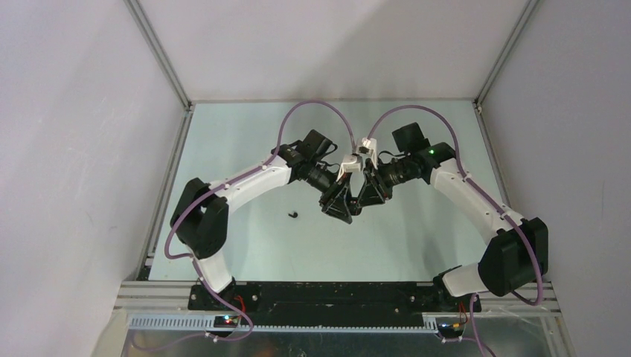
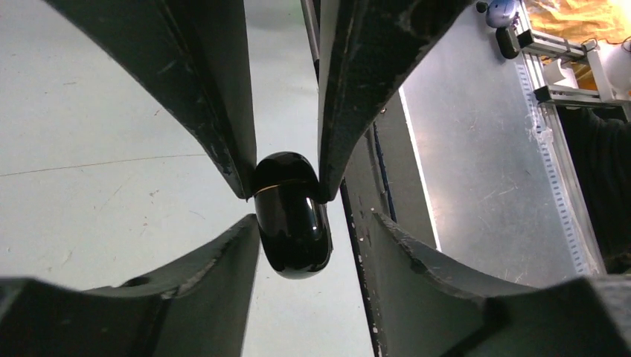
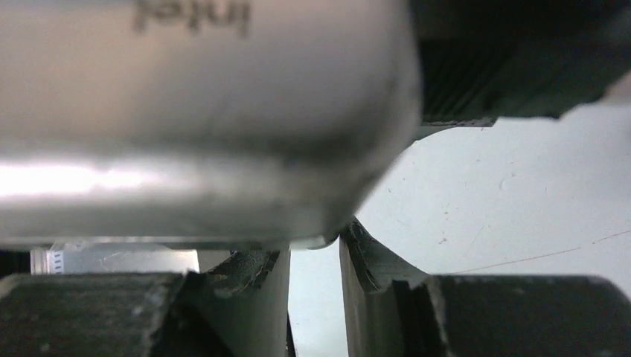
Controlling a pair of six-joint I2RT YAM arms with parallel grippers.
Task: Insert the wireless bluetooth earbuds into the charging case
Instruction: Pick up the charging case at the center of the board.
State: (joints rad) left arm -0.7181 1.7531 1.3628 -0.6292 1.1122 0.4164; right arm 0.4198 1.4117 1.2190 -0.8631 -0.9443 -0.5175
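The charging case [image 2: 292, 227], a glossy black rounded shell with a thin pale seam, hangs above the table. My right gripper [image 2: 286, 186] is shut on its upper end, seen as the two dark fingers coming from above in the left wrist view. My left gripper [image 2: 312, 222] stands open around the case's lower part; its left finger [image 2: 193, 275] is close to the case and its right finger [image 2: 446, 282] is clearly apart. From above, both grippers [image 1: 342, 210] [image 1: 362, 204] meet at mid-table. One tiny black earbud [image 1: 292, 215] lies on the table left of them.
The left wrist's silver camera housing [image 3: 186, 111] fills most of the right wrist view and hides the case there. The pale green table [image 1: 245, 245] is walled by white panels. An aluminium rail [image 2: 551, 74] and the black base bar [image 1: 335, 294] run along the near edge.
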